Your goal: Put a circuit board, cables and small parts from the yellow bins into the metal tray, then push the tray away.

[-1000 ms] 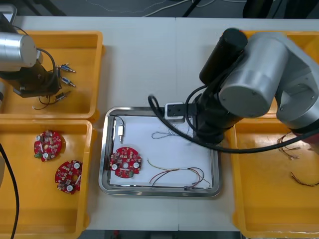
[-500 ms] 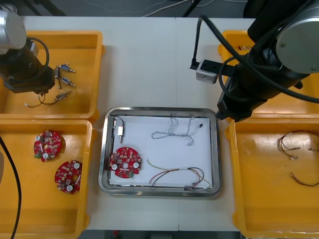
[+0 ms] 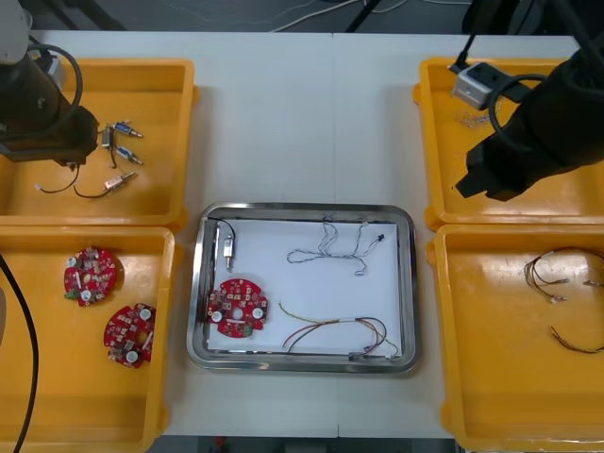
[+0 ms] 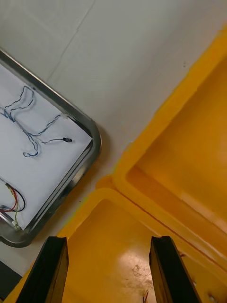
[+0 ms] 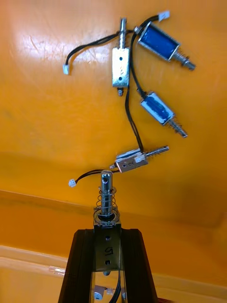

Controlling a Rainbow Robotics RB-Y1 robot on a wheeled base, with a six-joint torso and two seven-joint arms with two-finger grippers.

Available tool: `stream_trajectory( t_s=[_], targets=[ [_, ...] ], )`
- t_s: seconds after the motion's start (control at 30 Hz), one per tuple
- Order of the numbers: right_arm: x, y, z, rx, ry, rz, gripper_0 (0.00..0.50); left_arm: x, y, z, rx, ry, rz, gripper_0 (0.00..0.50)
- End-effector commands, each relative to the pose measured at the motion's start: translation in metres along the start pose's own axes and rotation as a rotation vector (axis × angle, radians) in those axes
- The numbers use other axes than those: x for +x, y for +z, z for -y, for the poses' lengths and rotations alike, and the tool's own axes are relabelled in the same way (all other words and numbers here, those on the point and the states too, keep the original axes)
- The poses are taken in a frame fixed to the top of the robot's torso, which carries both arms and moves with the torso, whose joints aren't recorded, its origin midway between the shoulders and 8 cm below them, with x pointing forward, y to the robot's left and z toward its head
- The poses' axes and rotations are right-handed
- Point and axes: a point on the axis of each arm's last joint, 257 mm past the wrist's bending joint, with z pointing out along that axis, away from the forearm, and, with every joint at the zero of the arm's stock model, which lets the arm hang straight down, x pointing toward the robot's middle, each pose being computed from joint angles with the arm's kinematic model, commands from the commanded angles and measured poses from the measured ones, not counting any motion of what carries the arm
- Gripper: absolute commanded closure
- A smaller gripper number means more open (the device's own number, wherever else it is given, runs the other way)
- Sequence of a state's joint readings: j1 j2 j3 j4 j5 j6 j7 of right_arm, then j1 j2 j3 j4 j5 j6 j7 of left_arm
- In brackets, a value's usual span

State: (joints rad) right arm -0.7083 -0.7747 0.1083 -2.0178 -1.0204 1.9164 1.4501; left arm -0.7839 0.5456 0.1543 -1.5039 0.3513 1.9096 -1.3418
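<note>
My left gripper (image 5: 108,236) is shut on a small metal part (image 5: 107,208) with a spring and a black lead, held above the far left yellow bin (image 3: 179,113). Several more small metal parts (image 5: 121,59) lie on the bin floor beyond the fingers. The metal tray (image 3: 408,283) holds a red circuit board (image 3: 237,307), a small metal part (image 3: 228,247), a blue and white cable (image 3: 330,243) and a red and yellow cable (image 3: 335,332). My right gripper (image 4: 109,272) is open with nothing between its fingers, above the rims where the two right bins meet.
Two circuit boards (image 3: 91,274) (image 3: 129,332) lie in the near left bin (image 3: 38,396). Red and yellow cables (image 3: 557,278) lie in the near right bin (image 3: 491,377). The far right bin (image 3: 429,142) holds twisted cables (image 3: 467,118).
My right arm rose from the tray and swung right over the right bins, leaving the blue and white cable in the tray. My left arm rose, its part's black lead trailing.
</note>
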Motion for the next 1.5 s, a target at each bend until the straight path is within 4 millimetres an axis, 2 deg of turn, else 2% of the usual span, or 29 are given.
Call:
stream_trajectory(
  t_s=[0.03,0.13,0.47,0.73,1.03,1.23,1.3,1.5],
  targets=[
    [0.019,-0.021,0.028,0.052,0.12,0.03,0.0,-0.033,-0.045,0.007,0.028,0.087,0.128,0.5],
    [0.029,-0.026,0.037,0.06,0.216,0.046,0.0,-0.036,-0.054,0.016,0.043,0.099,0.156,0.5],
    [0.058,-0.033,0.059,0.112,0.426,0.056,0.0,-0.024,-0.052,0.039,0.071,0.104,0.154,0.5],
    [0.091,-0.031,0.079,0.217,0.471,0.016,0.0,0.005,-0.049,0.082,0.126,0.096,0.136,0.5],
    [0.125,-0.03,0.086,0.23,0.53,-0.022,0.0,0.04,-0.047,0.12,0.151,0.101,0.128,0.5],
    [0.145,-0.029,0.086,0.238,0.556,-0.04,0.0,0.061,-0.043,0.14,0.167,0.096,0.107,0.5],
    [0.147,-0.029,0.086,0.239,0.554,-0.042,0.0,0.063,-0.042,0.142,0.166,0.096,0.102,0.5],
    [0.157,-0.029,0.083,0.249,0.554,-0.05,0.0,0.088,-0.033,0.166,0.163,0.097,0.079,0.5]
  ],
)
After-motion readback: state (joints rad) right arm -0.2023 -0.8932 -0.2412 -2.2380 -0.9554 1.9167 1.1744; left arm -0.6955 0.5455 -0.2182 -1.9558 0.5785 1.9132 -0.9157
